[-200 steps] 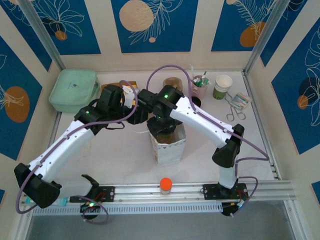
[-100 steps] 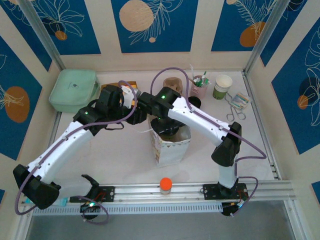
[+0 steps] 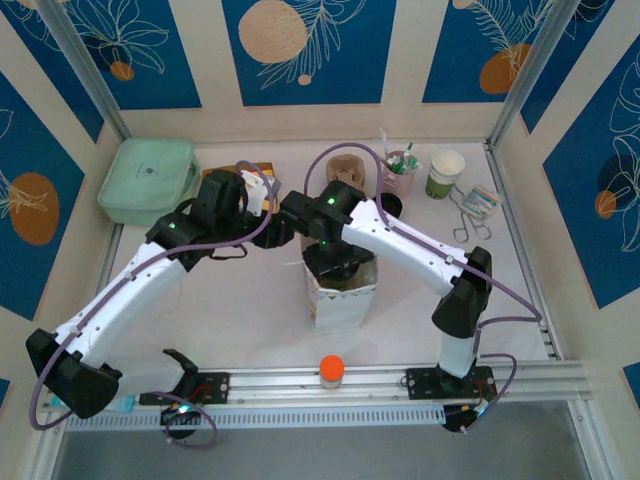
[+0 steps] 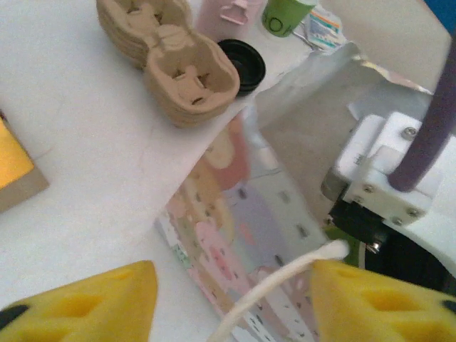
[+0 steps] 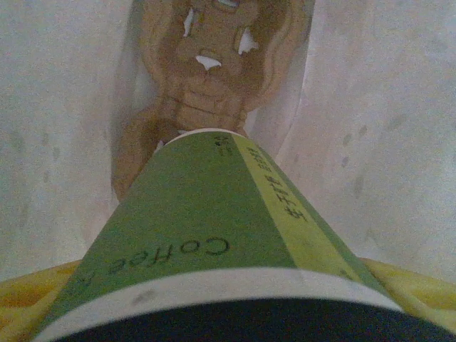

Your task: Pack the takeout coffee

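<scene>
My right tool (image 5: 221, 306) grips the takeout coffee (image 5: 206, 221) upright inside the bag (image 3: 340, 305), straight above the carrier (image 5: 206, 92); left tool (image 4: 235, 299) gapes alongside.

Jaws stand apart, yellow pads (image 4: 85, 303) showing. White handle (image 4: 278, 281) of the patterned paper bag (image 4: 242, 235) passes between them. Beyond: stacked pulp cup carriers (image 4: 178, 71) and black lid (image 4: 244, 63) on the desk (image 4: 71, 107).

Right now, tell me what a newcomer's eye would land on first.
The patterned paper bag stands mid-table with both arms reaching toward it. Inside it, the right pincer holds the green takeout coffee over a cardboard cup carrier. The left pincer stands open beside the bag.
</scene>
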Action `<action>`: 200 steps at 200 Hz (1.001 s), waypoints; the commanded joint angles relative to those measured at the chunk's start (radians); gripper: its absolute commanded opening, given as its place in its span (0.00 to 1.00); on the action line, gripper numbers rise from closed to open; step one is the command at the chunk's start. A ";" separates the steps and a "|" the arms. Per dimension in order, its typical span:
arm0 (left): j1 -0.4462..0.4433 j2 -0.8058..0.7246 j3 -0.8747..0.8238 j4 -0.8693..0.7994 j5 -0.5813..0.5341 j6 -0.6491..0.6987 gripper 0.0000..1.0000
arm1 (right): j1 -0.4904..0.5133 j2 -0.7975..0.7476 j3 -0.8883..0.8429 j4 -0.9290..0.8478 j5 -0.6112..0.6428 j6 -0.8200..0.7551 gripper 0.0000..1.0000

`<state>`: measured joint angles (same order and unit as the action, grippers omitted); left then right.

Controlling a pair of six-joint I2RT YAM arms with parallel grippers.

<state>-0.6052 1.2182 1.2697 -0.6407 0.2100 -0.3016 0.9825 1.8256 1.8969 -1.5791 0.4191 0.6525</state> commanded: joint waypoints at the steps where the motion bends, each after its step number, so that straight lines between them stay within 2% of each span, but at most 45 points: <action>1: -0.010 -0.014 0.081 -0.022 -0.029 0.044 0.69 | 0.011 -0.031 -0.029 0.019 -0.012 0.032 0.21; 42: 0.016 0.052 0.177 -0.041 0.002 0.083 0.71 | 0.015 -0.069 -0.030 0.053 -0.026 0.022 0.21; 83: 0.070 0.147 0.258 -0.023 0.124 0.098 0.71 | 0.020 -0.106 -0.048 0.063 -0.025 0.014 0.21; 122: 0.073 0.295 0.425 -0.126 0.222 0.217 0.76 | 0.020 -0.141 -0.095 0.077 -0.027 0.025 0.20; 161: 0.067 0.431 0.571 -0.265 0.237 0.316 0.76 | 0.020 -0.162 -0.129 0.097 -0.031 0.030 0.19; 200: 0.045 0.498 0.614 -0.308 0.208 0.350 0.73 | 0.020 -0.170 -0.142 0.102 -0.029 0.026 0.18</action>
<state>-0.5468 1.6848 1.8370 -0.8711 0.4091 -0.0074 0.9958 1.6852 1.7683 -1.4761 0.4103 0.6632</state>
